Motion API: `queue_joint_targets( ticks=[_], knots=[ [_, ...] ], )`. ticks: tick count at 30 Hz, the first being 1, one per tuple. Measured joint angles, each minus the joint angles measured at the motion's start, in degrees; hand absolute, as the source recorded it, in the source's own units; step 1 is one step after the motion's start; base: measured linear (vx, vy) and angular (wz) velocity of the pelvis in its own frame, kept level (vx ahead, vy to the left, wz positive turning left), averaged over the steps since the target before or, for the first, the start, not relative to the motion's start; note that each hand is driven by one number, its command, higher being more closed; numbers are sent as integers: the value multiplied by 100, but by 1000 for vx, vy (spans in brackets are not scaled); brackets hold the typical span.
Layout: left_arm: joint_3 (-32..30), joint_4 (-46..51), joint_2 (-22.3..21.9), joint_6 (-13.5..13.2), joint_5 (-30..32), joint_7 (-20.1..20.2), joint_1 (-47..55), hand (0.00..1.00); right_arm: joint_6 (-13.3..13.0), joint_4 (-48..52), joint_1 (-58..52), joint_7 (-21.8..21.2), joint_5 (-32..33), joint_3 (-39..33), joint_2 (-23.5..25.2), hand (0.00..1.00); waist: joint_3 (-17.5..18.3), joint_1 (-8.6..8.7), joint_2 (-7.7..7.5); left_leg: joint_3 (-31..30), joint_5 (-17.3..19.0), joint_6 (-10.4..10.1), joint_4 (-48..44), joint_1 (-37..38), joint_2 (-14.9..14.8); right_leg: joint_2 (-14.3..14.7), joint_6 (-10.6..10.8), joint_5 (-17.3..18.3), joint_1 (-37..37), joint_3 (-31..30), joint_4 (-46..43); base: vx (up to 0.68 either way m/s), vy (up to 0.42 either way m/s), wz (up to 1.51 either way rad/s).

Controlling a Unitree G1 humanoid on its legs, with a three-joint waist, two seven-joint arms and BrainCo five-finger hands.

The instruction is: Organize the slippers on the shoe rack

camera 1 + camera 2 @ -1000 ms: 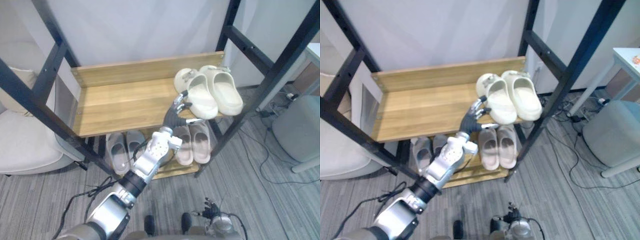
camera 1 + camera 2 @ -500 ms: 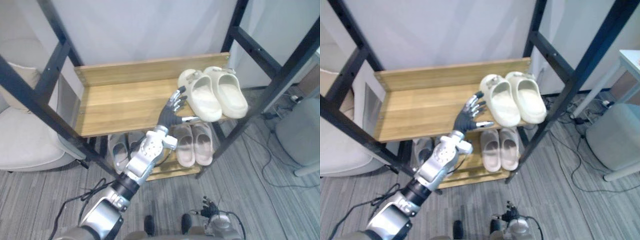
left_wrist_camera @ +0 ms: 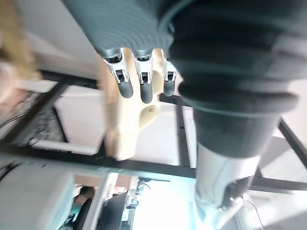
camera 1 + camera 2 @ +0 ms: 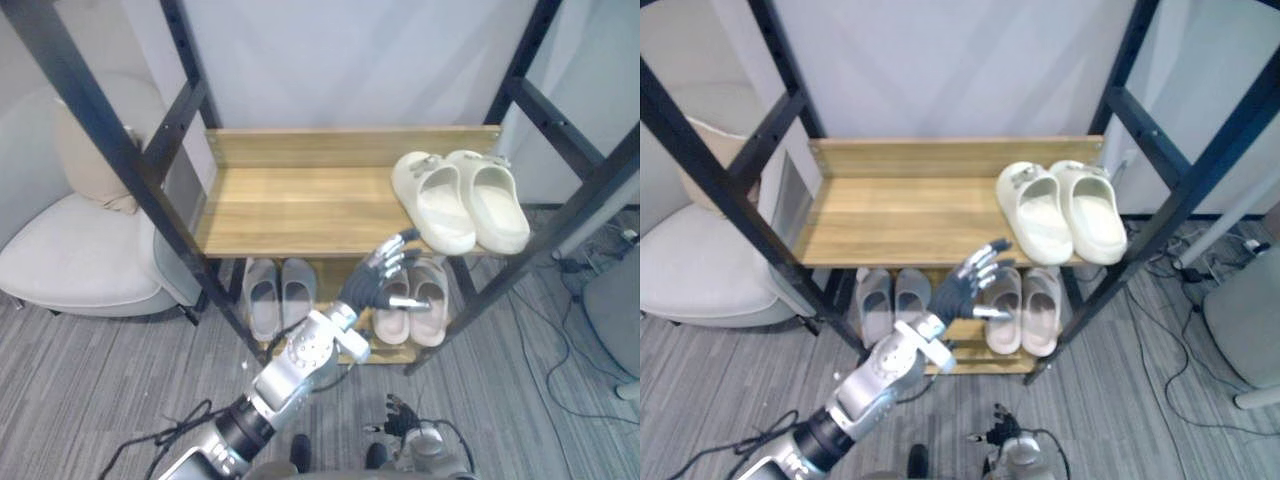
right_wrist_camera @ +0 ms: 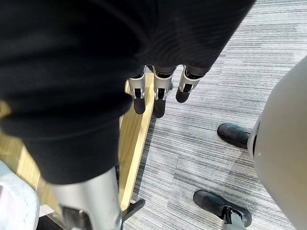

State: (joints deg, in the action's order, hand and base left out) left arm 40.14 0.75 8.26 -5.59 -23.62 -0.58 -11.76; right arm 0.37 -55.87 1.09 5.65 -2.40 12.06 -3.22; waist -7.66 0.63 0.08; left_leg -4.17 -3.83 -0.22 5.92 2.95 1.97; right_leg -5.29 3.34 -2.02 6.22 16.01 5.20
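Left hand slack, empty, before the shoe rack — cream slippers seemingly apart, top shelf.

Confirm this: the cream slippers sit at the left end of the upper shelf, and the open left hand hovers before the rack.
Wrong in one respect: the cream slippers sit at the right end of the upper shelf, as the left eye view shows. The open left hand does hover before the rack.

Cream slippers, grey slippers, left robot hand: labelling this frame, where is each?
Cream slippers (image 4: 438,208), left eye view, footbed.
Grey slippers (image 4: 263,300), left eye view, strap.
Left robot hand (image 4: 368,289), left eye view, dark cover.
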Motion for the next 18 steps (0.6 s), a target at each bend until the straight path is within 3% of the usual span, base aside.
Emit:
queue_joint_targets(
  ticks=[8, 18],
  knots=[
    [-379, -1260, 4, 217, 167, 208, 995, 0, 0, -11, -19, -2, -44, 6, 89, 0, 41, -32, -30, -88, -11, -17, -2, 75, -7, 15, 7, 24, 121, 75, -10, -5, -15, 6],
    [-2322, -3654, -44, 264, 1501, 35, 1727, 0, -72, 7, -163, -2, -206, -76, 83, 0, 118, -103, -120, -40, 41, -92, -2, 154, -45, 48, 21, 96, 188, -13, -8, -24, -7, -1]
  ],
)
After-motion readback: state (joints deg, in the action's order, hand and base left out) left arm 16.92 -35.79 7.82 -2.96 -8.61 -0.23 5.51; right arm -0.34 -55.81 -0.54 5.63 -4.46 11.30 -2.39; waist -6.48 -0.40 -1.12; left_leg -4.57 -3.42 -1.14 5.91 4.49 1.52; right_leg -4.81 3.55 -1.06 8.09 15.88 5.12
